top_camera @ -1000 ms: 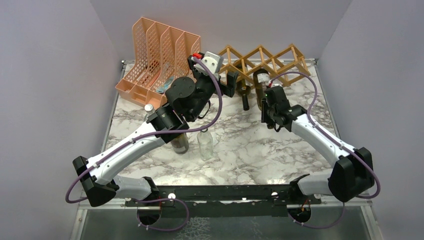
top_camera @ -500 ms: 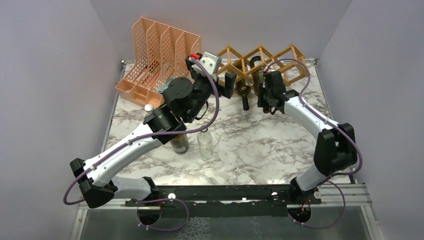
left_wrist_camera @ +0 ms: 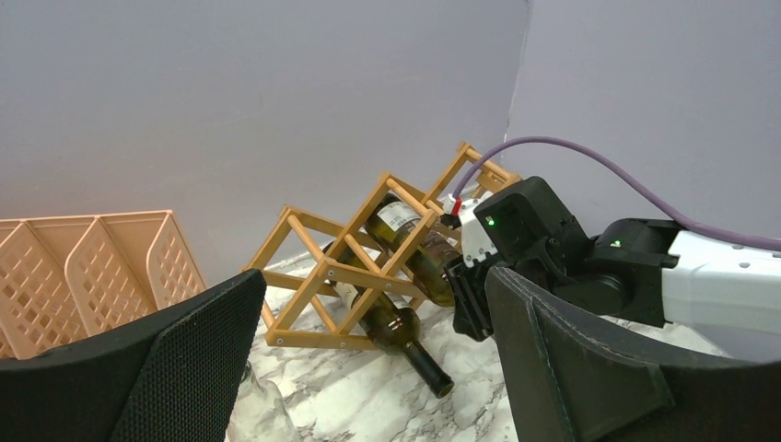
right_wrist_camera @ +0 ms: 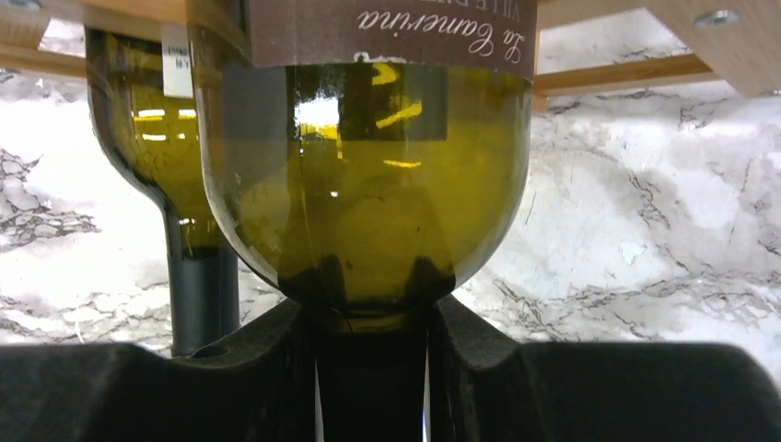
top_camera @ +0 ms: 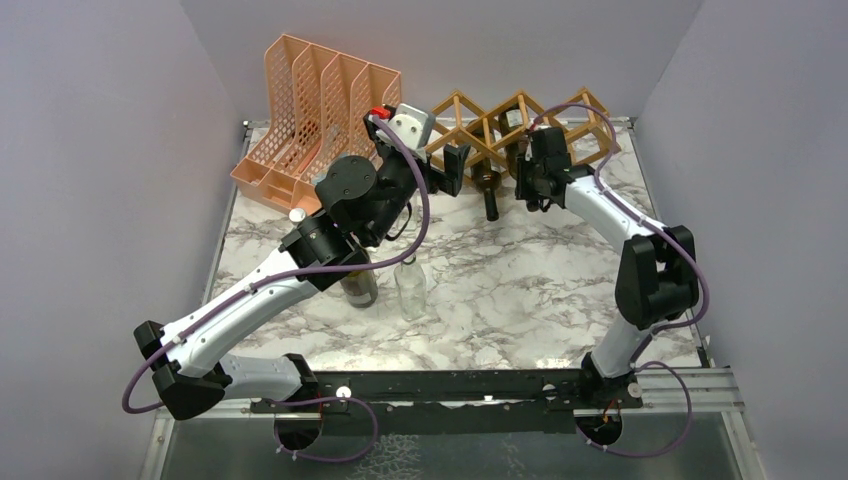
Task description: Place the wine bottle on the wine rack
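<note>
Wine bottle (left_wrist_camera: 408, 241): green, labelled, lying tilted in an upper cell of the rack (left_wrist_camera: 329, 272) at the far edge, neck pointing near. Right gripper (right_wrist_camera: 370, 322) clamped on the neck. The seating step looks nearly done. Next: let go and back out straight without dragging it. Left gripper (top_camera: 452, 168) gaping, empty, left of the rack. Marble table (top_camera: 500, 290); lavender walls.

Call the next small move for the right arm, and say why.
Probably open the jaws of the right gripper slowly and let go. They are clamped on the neck of the wine bottle, whose labelled body already lies inside an upper cell of the wine rack, about as deep as the second bottle in the cell below. Its far end is hidden, so release gently.
</note>
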Motion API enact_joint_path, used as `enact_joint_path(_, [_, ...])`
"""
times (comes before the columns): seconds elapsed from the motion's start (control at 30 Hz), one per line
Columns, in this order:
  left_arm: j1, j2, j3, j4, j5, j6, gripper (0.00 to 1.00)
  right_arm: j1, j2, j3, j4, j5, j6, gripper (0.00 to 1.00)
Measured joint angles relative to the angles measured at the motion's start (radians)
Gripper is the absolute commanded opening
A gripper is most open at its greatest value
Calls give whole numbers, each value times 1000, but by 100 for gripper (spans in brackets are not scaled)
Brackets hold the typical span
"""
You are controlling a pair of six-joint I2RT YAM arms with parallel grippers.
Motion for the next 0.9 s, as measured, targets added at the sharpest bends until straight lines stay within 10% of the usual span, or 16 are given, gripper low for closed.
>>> enact_joint_path(0.9, [0,0,0,-11,0,-2,96,-5,84,93,132,24,-50,64])
